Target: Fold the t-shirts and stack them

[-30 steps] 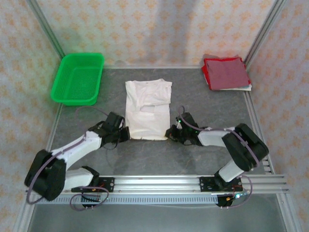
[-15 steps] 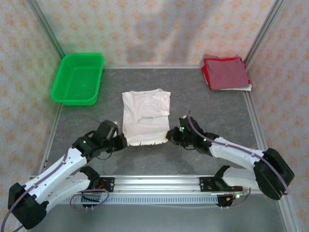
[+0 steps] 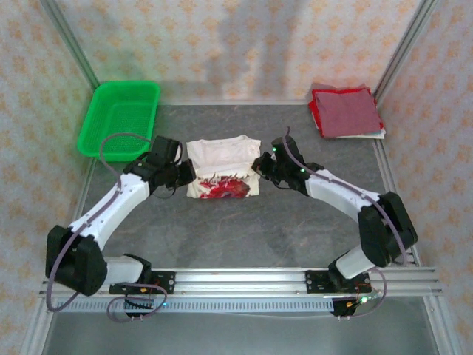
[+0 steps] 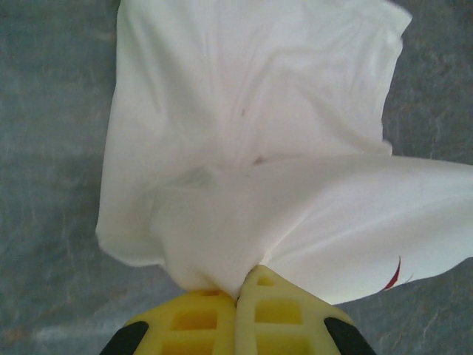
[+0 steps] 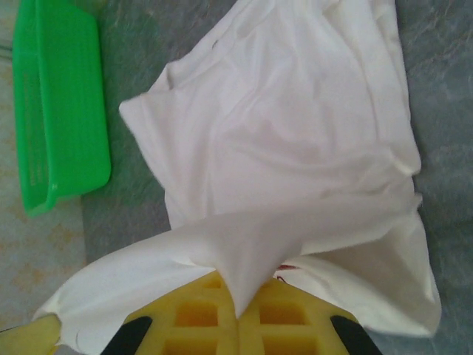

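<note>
Both the left jaws and the right jaws are pinched fully together on the near hem corners of the white t-shirt (image 3: 222,166). Within the last second the arms have carried that hem from near to far, doubling the shirt over at mid-desk (image 3: 244,237); its red print now faces up. Judgement: half-fold nearly made. Stacking pends on the dark red t-shirt (image 3: 345,111), folded at far right.
</note>
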